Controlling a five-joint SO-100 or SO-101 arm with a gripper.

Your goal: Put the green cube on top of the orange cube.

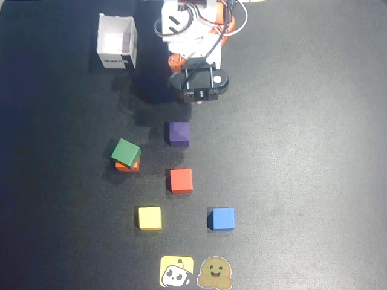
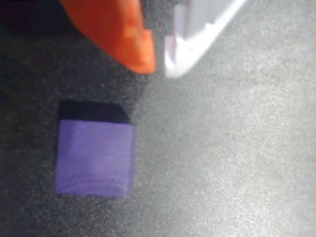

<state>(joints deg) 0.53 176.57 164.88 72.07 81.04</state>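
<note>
In the overhead view the dark-green cube rests on top of the orange cube, turned a little, so only an orange strip shows at its lower edge. The arm is folded back at the top of the mat, well away from the stack, with nothing in its grip. In the wrist view my gripper shows an orange finger and a white finger with their tips almost together and nothing between them. Neither the green nor the orange cube shows in the wrist view.
A purple cube lies just below the arm and fills the lower left of the wrist view. A red cube, a yellow cube and a blue cube lie lower. A white open box stands top left.
</note>
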